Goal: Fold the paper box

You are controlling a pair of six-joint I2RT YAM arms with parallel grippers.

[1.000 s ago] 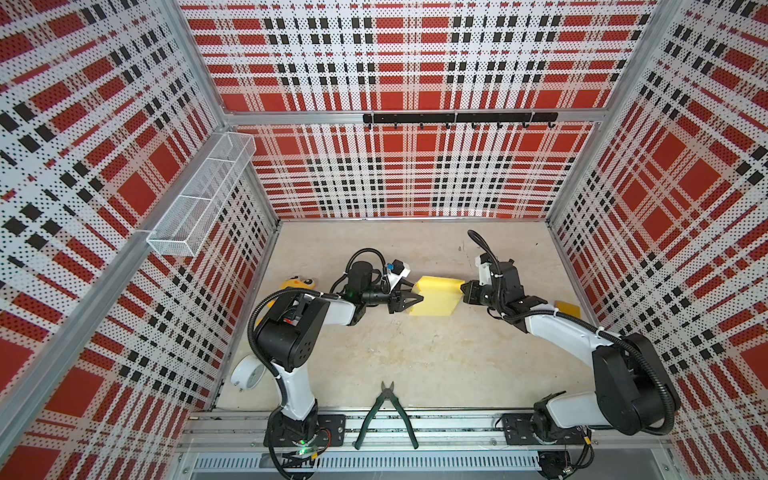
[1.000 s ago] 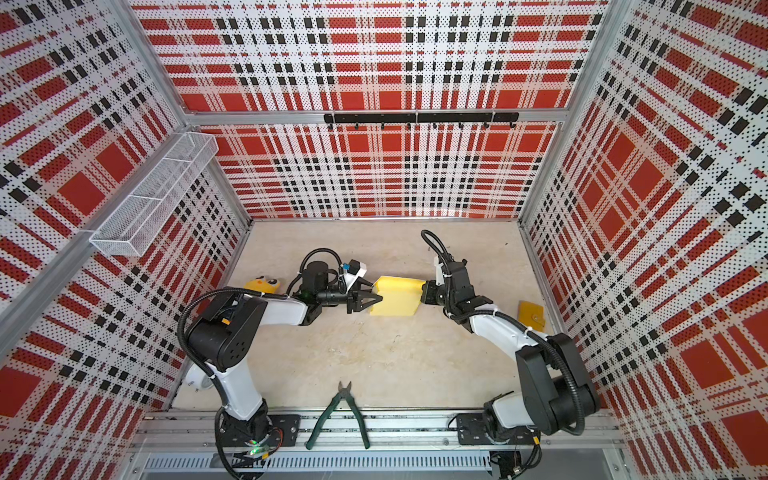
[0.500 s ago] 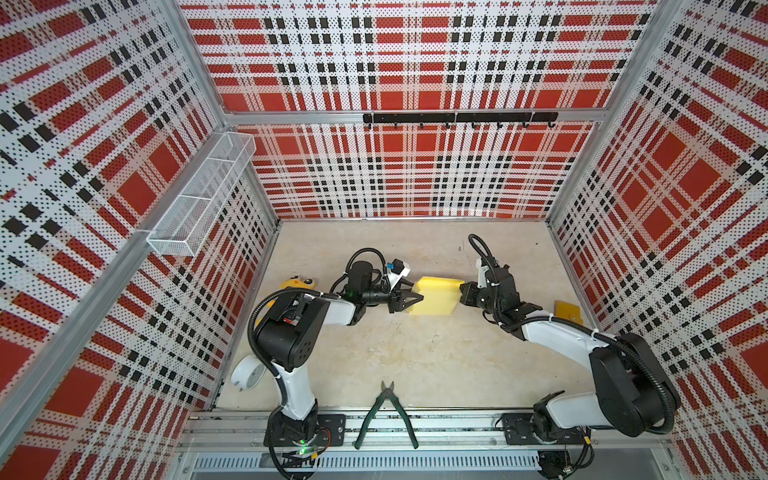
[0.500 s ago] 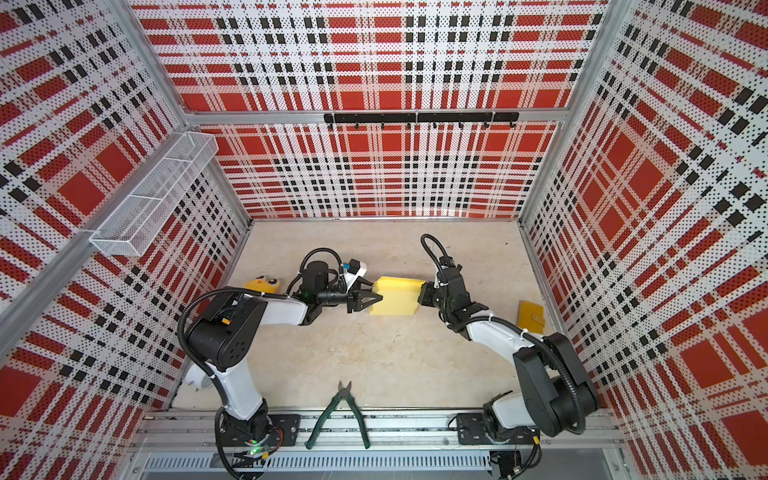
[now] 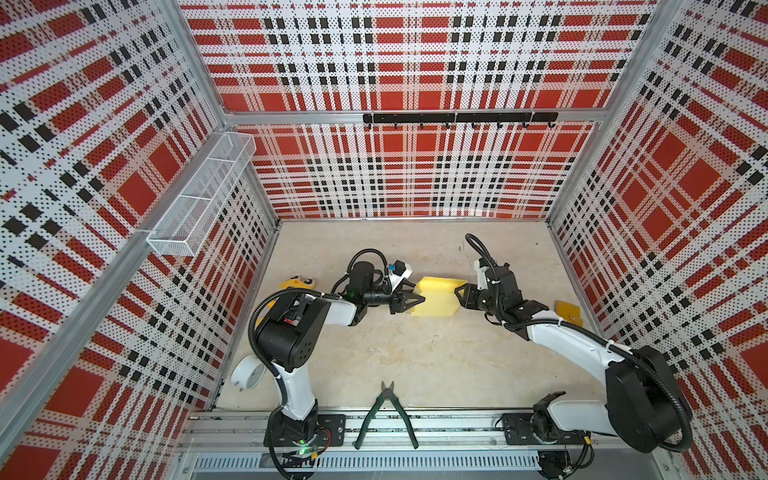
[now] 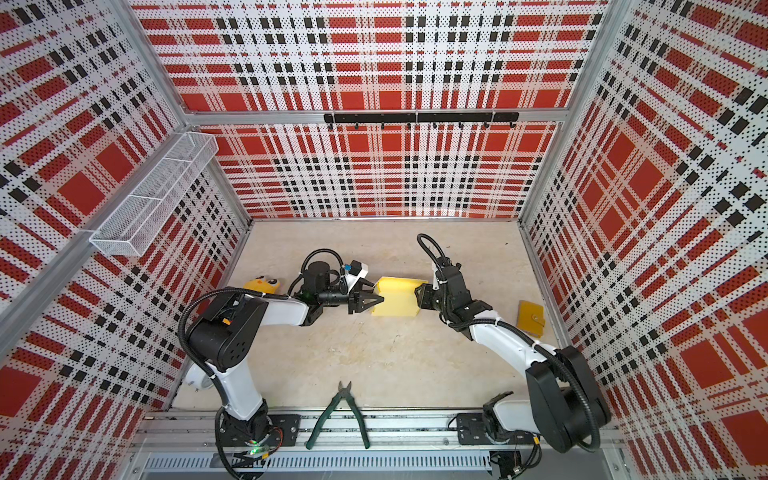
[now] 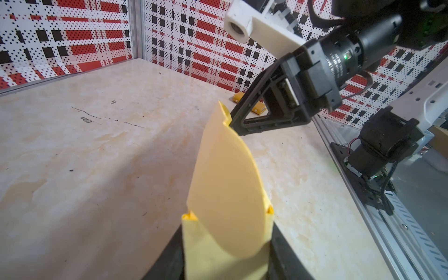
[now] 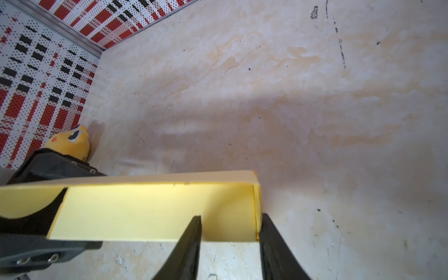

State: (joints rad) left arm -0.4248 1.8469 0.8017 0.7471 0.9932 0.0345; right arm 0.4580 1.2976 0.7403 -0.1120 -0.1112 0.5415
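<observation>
Between the two claws: paper box (image 5: 436,298) held up above the table (image 5: 395,357), near its middle, long side running from arm to arm.
box shape: showing raised walls and a pale yellow inside in the right wrist view (image 8: 155,211); holding up a broad, round-edged flap (image 7: 225,169) in the left wrist view.
left claw (image 5: 417,297): pinching the box end nearer the left arm, black fingers (image 7: 169,257) pressing on either side of the cardboard.
right claw (image 8: 230,218): standing spread, gripping nothing; one finger showing in front of the box's inside, the other sitting just beside the end wall.
flap corner: meeting a finger of the right claw at its notch, in the left wrist view.
plush toy (image 5: 297,284): lying by the left wall, behind the left arm.
pliers (image 5: 388,409): lying at the table's front edge, green handles toward the rail, well apart from the box.
orange-yellow flat piece (image 5: 567,312): lying by the right wall, beyond the right arm.
white round object (image 5: 248,372): sitting at the front-left corner, too small for telling more.
wire basket (image 5: 199,199): hanging on the left wall.
</observation>
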